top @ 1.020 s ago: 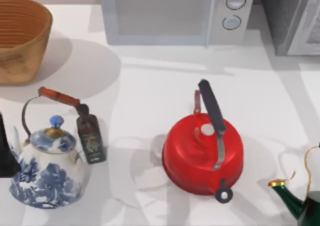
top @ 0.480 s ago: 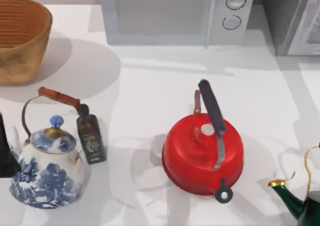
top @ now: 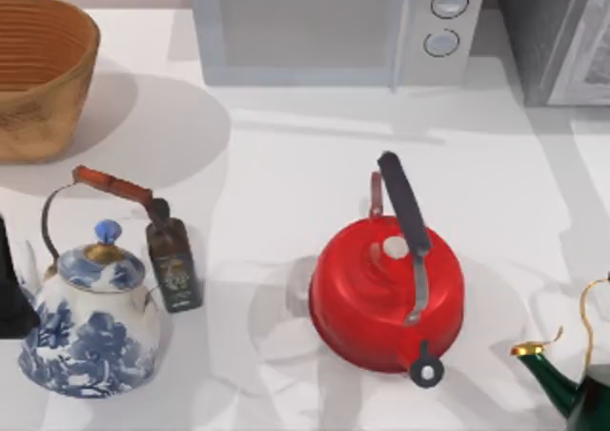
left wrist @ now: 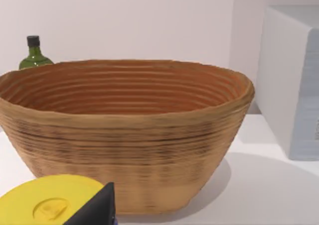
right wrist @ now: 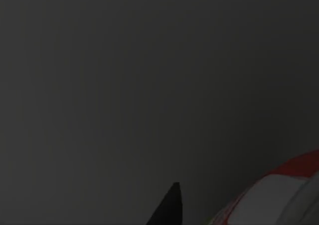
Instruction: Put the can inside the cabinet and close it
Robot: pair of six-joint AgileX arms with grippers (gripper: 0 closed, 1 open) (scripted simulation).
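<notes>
The cabinet (top: 545, 32), a dark grey speckled box with a pale framed door panel (top: 593, 61), stands at the table's back right corner. The right wrist view is dark; one black fingertip (right wrist: 168, 207) shows in it, with a red and white rounded surface that looks like the can (right wrist: 279, 192) beside it. At the table's left edge a black part of my left arm (top: 10, 293) sits next to the blue and white kettle. In the left wrist view one dark fingertip (left wrist: 97, 210) points toward the wicker basket (left wrist: 124, 135).
A white microwave (top: 334, 26) stands at the back centre and a wicker basket (top: 38, 78) at the back left. A blue and white kettle (top: 91, 331), a dark brown bottle (top: 173, 264), a red kettle (top: 386, 293) and a green kettle (top: 581, 388) crowd the front. A yellow lid (left wrist: 47, 205) lies near the basket.
</notes>
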